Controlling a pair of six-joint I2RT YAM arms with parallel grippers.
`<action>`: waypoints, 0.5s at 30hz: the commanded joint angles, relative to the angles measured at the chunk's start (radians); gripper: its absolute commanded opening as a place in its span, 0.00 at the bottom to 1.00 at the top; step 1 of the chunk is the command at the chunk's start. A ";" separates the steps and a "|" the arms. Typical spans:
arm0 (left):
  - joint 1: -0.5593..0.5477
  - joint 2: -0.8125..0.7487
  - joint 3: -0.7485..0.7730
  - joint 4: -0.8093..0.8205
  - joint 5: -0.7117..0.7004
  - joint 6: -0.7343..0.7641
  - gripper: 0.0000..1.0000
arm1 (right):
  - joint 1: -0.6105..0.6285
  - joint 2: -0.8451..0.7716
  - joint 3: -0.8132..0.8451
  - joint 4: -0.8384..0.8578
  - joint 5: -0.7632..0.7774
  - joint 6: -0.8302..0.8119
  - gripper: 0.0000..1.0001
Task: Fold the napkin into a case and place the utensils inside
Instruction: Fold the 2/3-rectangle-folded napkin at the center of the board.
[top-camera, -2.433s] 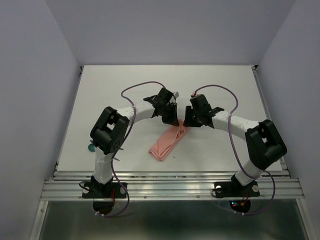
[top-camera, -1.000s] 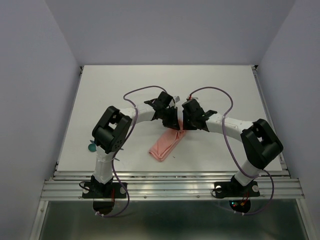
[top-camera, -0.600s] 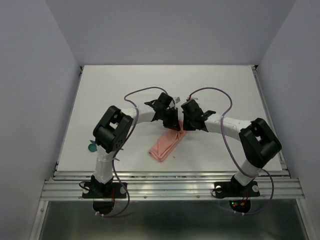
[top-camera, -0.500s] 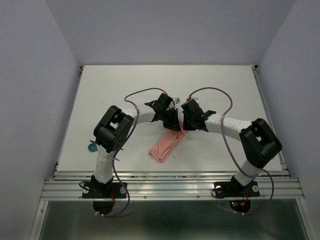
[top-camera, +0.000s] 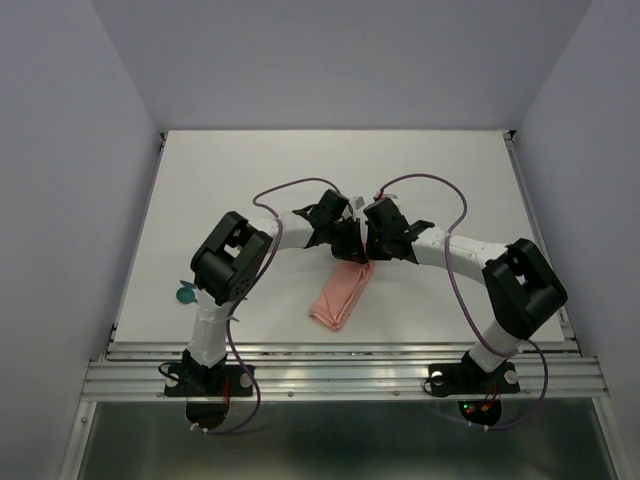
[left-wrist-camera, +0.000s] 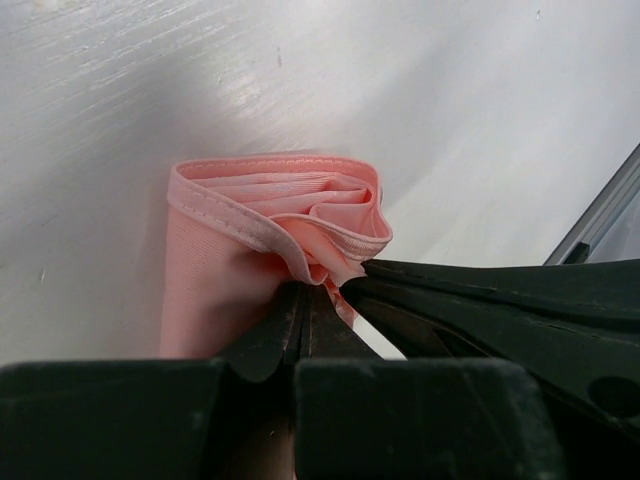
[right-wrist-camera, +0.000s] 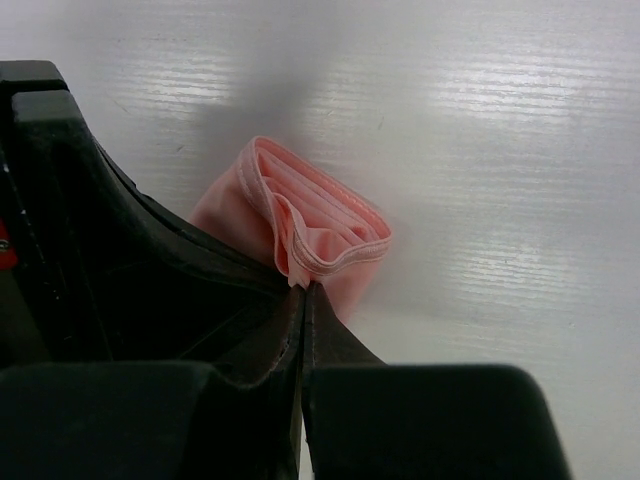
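Note:
The salmon-pink napkin (top-camera: 341, 296) lies folded into a narrow layered strip on the white table, running from the two grippers toward the near edge. My left gripper (top-camera: 345, 252) is shut on its far end from the left; the pinched layers show in the left wrist view (left-wrist-camera: 290, 215). My right gripper (top-camera: 365, 255) is shut on the same end from the right, and the cloth shows in the right wrist view (right-wrist-camera: 315, 225). The two grippers almost touch. A teal-green utensil (top-camera: 183, 295) peeks out beside the left arm's elbow; the rest of it is hidden.
The white table (top-camera: 250, 165) is walled by grey panels at the back and both sides. Purple cables (top-camera: 285, 185) loop over both arms. A metal rail (top-camera: 340, 375) runs along the near edge.
The left gripper stayed pinched on the far end, and the right one closed on it. The strip's free near end has swung right, so the strip now lies steeper, closer to straight toward the near edge.

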 joint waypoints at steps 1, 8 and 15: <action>-0.011 -0.058 -0.044 0.066 -0.025 0.001 0.00 | 0.012 -0.042 0.023 0.013 -0.009 0.024 0.01; -0.011 -0.182 -0.059 -0.001 -0.068 0.064 0.00 | 0.012 -0.039 0.015 0.012 0.006 0.035 0.01; -0.011 -0.233 -0.077 -0.070 -0.089 0.081 0.00 | 0.012 -0.038 0.018 0.012 0.003 0.033 0.01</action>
